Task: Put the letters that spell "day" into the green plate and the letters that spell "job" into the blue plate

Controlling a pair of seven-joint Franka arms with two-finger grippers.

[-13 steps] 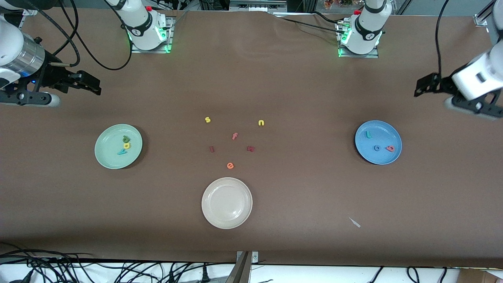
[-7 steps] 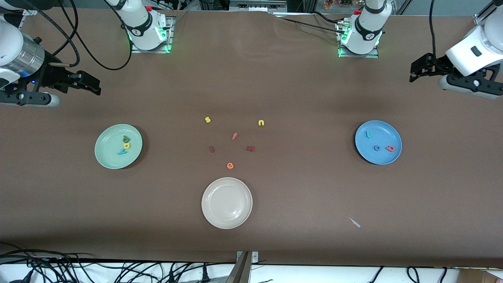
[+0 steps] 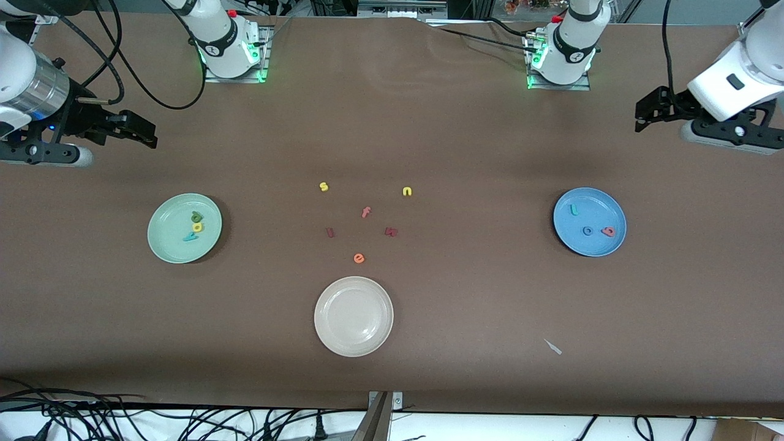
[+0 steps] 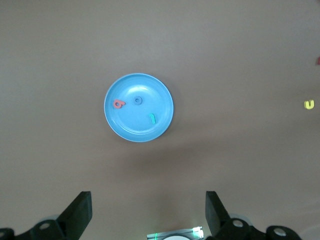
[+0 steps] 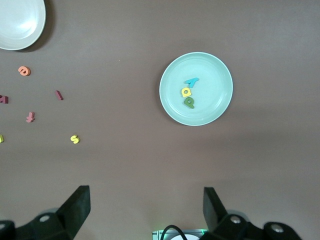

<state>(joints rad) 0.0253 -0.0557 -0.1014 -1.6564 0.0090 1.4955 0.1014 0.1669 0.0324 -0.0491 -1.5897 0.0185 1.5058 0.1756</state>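
The green plate [image 3: 168,244] [image 5: 215,107] holds a green "d" [image 3: 196,216], a yellow "a" [image 3: 197,226] and a teal "y" [image 3: 190,237]. In the blue plate [image 3: 591,246] [image 4: 125,132] lie a teal "j" [image 3: 574,210], a blue "o" [image 3: 587,231] and a salmon "b" [image 3: 607,231]. My left gripper [image 3: 649,110] [image 4: 148,210] hangs open and empty over bare table at the left arm's end. Over the right arm's end, my right gripper [image 3: 138,131] [image 5: 146,207] waits open and empty.
A cream plate [image 3: 353,316] sits nearest the front camera. Loose letters lie mid-table: yellow "s" [image 3: 324,187], yellow "n" [image 3: 407,192], salmon "f" [image 3: 365,212], orange "e" [image 3: 359,258] and two dark red ones [image 3: 330,232]. A small white scrap [image 3: 553,346] lies on the cloth.
The left arm has risen and drawn back toward the robots' side of the table, away from the blue plate. The right arm and all letters stayed still.
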